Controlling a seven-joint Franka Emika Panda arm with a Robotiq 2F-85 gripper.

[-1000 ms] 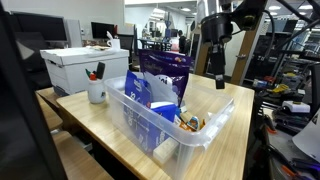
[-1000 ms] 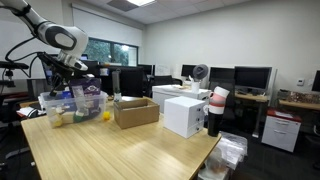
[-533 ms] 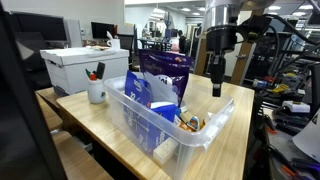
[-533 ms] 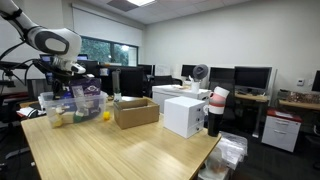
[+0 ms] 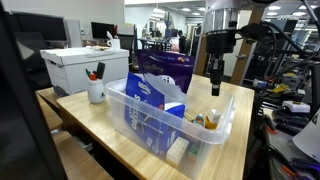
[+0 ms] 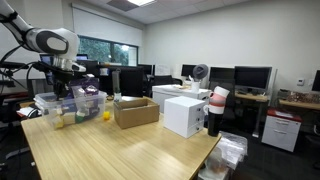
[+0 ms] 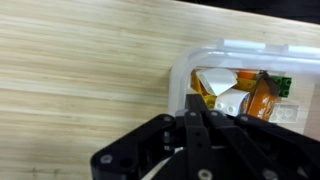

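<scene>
My gripper hangs shut and empty, fingers pointing down at the far rim of a clear plastic bin. In the wrist view the shut fingertips sit right at the bin's rounded corner, over the wooden table. Inside that corner lie orange and white snack packets. Tall blue and purple bags stand in the bin's middle. In an exterior view the arm reaches down to the bin at the table's far left.
A white mug with pens and a white box stand beside the bin. An open cardboard box and another white box sit further along the wooden table. Office desks and monitors surround it.
The gripper came down from above to the bin's far rim and stayed shut. The bin and its bags have shifted slightly on the table.
</scene>
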